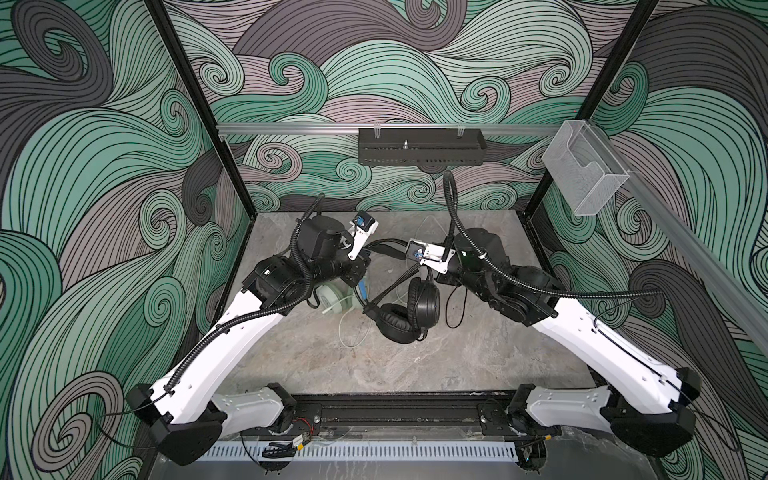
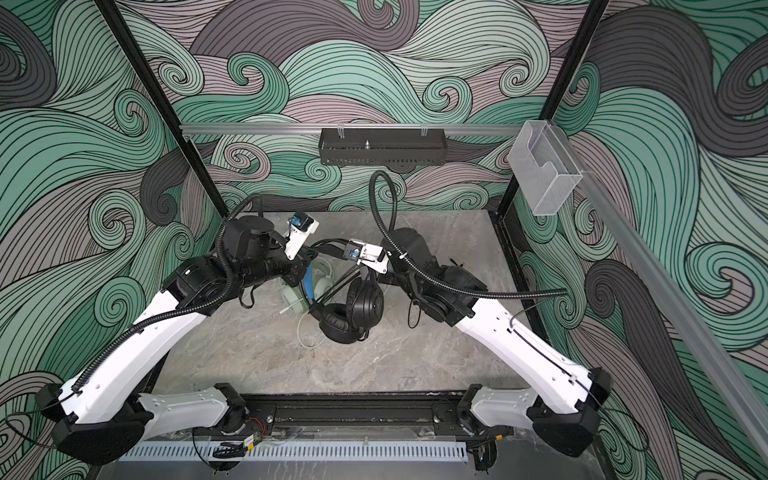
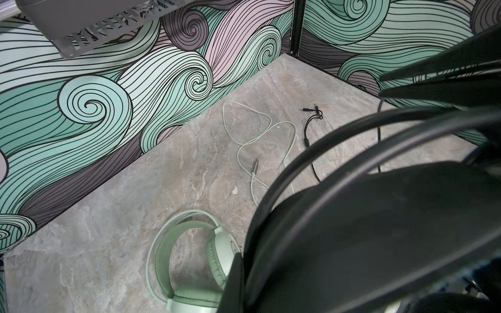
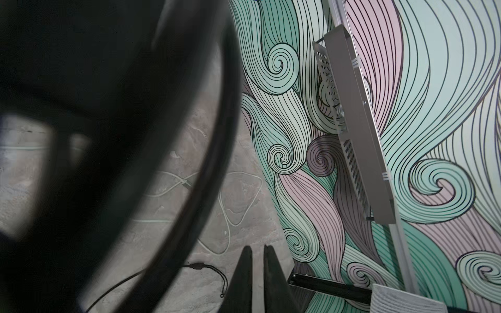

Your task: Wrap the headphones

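Note:
The black headphones (image 1: 409, 309) hang over the middle of the table with both ear cups low. My left gripper (image 1: 365, 262) is shut on their headband, which fills the left wrist view (image 3: 379, 230). Twin frame tubes arc along the headband, and the black cable's plug end (image 3: 311, 110) lies on the table. Up by the top of the headband, my right gripper (image 4: 257, 248) has a narrow gap between its jaws and nothing in it. The mint-green headphones (image 3: 189, 257) (image 1: 332, 300) lie on the table, half hidden under my left arm. Their white cable (image 3: 271, 127) lies loose.
A black slotted tray (image 1: 419, 151) hangs on the back wall rail. A silver-grey mesh box (image 1: 586, 174) sits on the right rail. The marble table (image 1: 415, 365) is walled on three sides, and the arm bases run along its front edge.

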### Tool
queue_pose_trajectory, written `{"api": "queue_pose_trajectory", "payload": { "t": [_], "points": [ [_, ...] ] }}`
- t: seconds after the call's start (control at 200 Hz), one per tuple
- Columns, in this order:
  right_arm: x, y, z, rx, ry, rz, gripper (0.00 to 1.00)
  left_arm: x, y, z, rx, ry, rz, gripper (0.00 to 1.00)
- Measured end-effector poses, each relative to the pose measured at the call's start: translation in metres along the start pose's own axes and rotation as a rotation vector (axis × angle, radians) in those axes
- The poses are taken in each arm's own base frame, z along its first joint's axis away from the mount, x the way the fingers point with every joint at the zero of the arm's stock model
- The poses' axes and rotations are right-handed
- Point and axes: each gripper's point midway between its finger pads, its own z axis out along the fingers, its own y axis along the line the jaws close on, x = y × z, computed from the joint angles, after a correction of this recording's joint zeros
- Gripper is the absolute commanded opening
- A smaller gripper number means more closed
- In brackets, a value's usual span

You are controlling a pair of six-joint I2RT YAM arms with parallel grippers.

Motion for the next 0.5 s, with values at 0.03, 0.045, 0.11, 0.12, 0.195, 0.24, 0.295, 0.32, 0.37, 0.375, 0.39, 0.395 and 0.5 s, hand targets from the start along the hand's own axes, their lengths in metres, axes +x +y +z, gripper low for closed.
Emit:
{"api": "queue_pose_trajectory", "payload": {
  "t": [0.03, 0.045, 0.11, 0.12, 0.195, 0.24, 0.295, 0.32, 0.37, 0.375, 0.39, 0.395, 0.5],
  "points": [
    [0.002, -0.002, -0.001, 0.0, -0.01, 0.03, 0.15, -0.001, 0.0, -0.001, 0.003, -0.005, -0.007, 0.0],
    [0.003, -0.003, -0.001, 0.0, -0.017, 0.044, 0.16, -0.001, -0.001, -0.001, 0.004, -0.007, -0.01, 0.0],
    [0.008, -0.006, -0.002, -0.004, -0.045, 0.114, 0.18, -0.005, -0.003, -0.003, 0.018, -0.024, -0.031, 0.0],
    [0.009, -0.006, -0.002, -0.005, -0.051, 0.129, 0.18, -0.006, -0.003, -0.004, 0.021, -0.026, -0.035, 0.0],
    [0.013, -0.011, -0.002, -0.014, -0.092, 0.23, 0.21, -0.011, -0.006, -0.007, 0.038, -0.044, -0.06, 0.0],
    [0.014, -0.013, -0.001, -0.024, -0.121, 0.287, 0.22, -0.016, -0.007, -0.009, 0.049, -0.057, -0.077, 0.0],
    [0.012, -0.015, 0.0, -0.037, -0.158, 0.358, 0.22, -0.026, -0.008, -0.016, 0.06, -0.083, -0.103, 0.0],
    [0.01, -0.015, 0.002, -0.045, -0.176, 0.389, 0.22, -0.032, -0.009, -0.019, 0.068, -0.099, -0.114, 0.0],
    [0.006, -0.016, 0.004, -0.065, -0.218, 0.455, 0.23, -0.044, -0.01, -0.028, 0.084, -0.132, -0.136, 0.0],
    [0.006, -0.016, 0.004, -0.066, -0.219, 0.46, 0.24, -0.045, -0.011, -0.028, 0.085, -0.134, -0.138, 0.0],
    [0.004, -0.016, 0.005, -0.076, -0.234, 0.486, 0.24, -0.049, -0.011, -0.031, 0.09, -0.147, -0.146, 0.0],
    [0.004, -0.016, 0.005, -0.078, -0.237, 0.491, 0.24, -0.051, -0.011, -0.033, 0.092, -0.152, -0.148, 0.0],
    [-0.003, -0.015, 0.01, -0.131, -0.317, 0.628, 0.27, -0.084, -0.014, -0.051, 0.129, -0.241, -0.184, 0.0]
  ]
}}
